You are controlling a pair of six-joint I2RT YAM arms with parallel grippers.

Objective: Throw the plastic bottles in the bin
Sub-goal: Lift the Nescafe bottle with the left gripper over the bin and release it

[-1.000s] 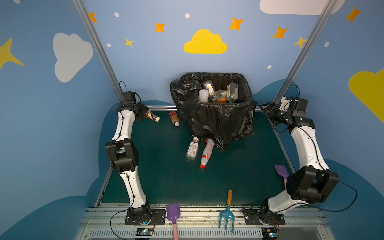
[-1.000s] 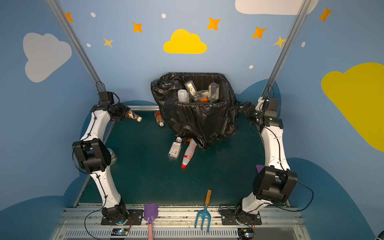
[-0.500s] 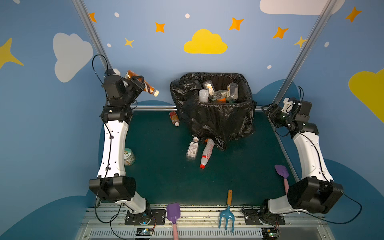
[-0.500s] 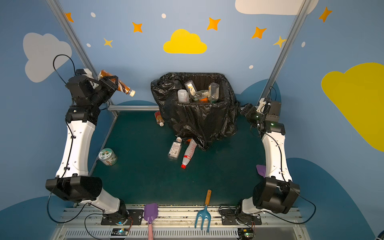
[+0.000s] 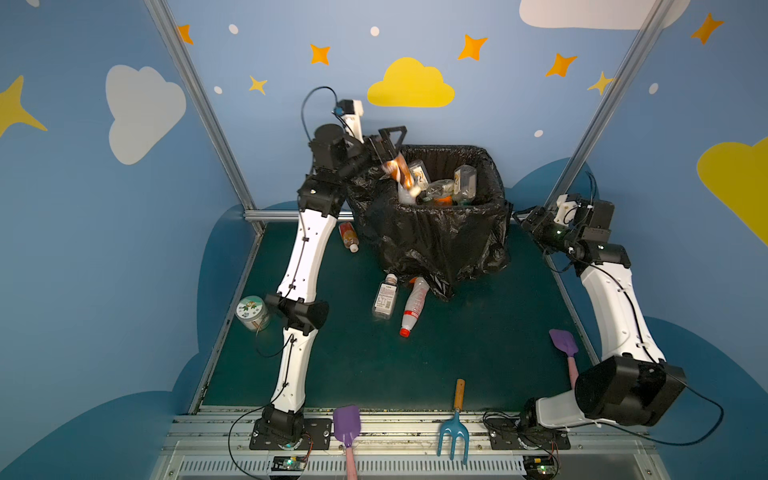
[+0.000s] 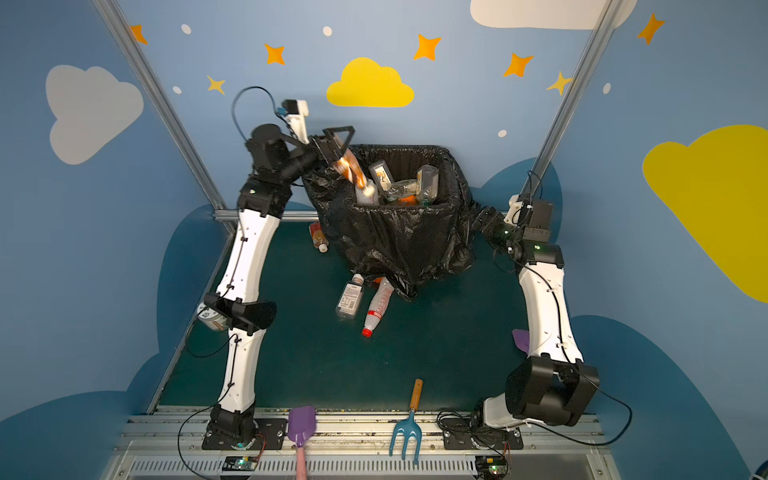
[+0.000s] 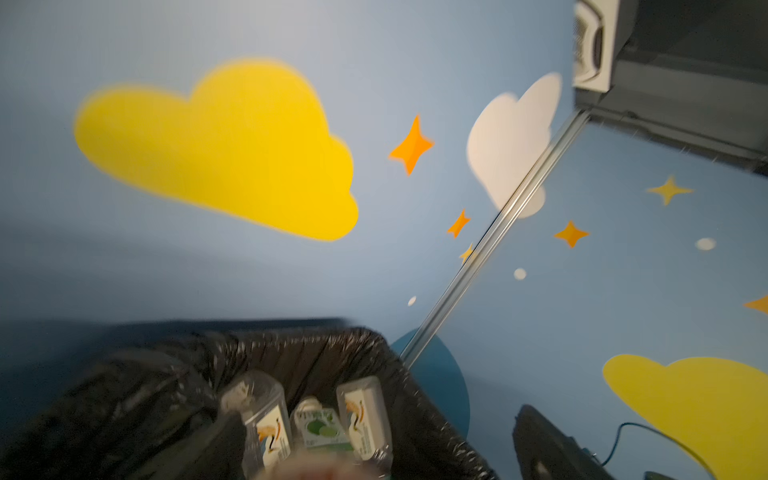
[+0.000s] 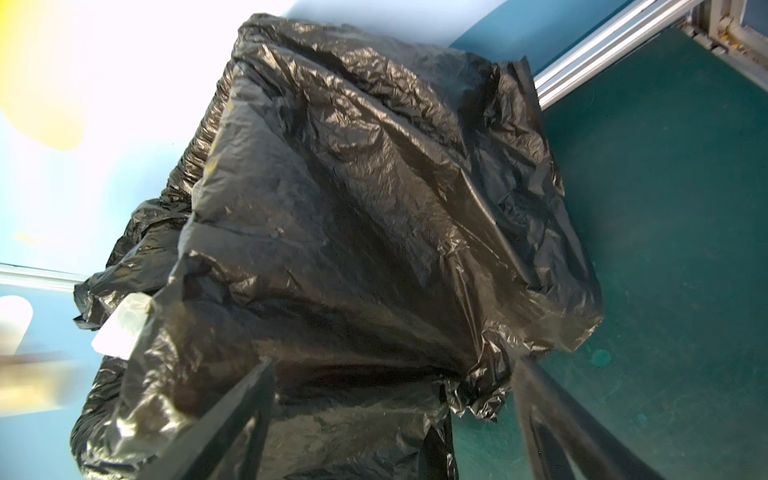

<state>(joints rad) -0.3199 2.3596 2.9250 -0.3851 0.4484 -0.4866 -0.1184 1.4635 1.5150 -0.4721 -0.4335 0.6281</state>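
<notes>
My left gripper (image 5: 390,139) is raised over the left rim of the bin (image 5: 436,245) and stands open. Just below it an orange-labelled bottle (image 5: 402,172), blurred, drops free among several plastic bottles (image 5: 463,183) lying in the bin. In the left wrist view these bottles (image 7: 365,415) sit low inside the black bag. On the green floor lie a clear bottle (image 5: 384,297), a white red-capped bottle (image 5: 413,307) and an orange-brown bottle (image 5: 348,237) at the bin's left. My right gripper (image 5: 530,220) is open at the bin's right wall, holding nothing; crinkled bag (image 8: 353,187) fills its view.
A squat jar (image 5: 251,311) stands by the left arm's elbow. One purple shovel (image 5: 347,424) and a blue rake (image 5: 455,432) lie on the front rail; another purple shovel (image 5: 564,343) lies beside the right arm. Metal posts frame the back corners.
The left arm rose from the back-left corner, swung right to the bin with the orange-labelled bottle, and opened; the bottle now falls free. The right arm barely shifted.
</notes>
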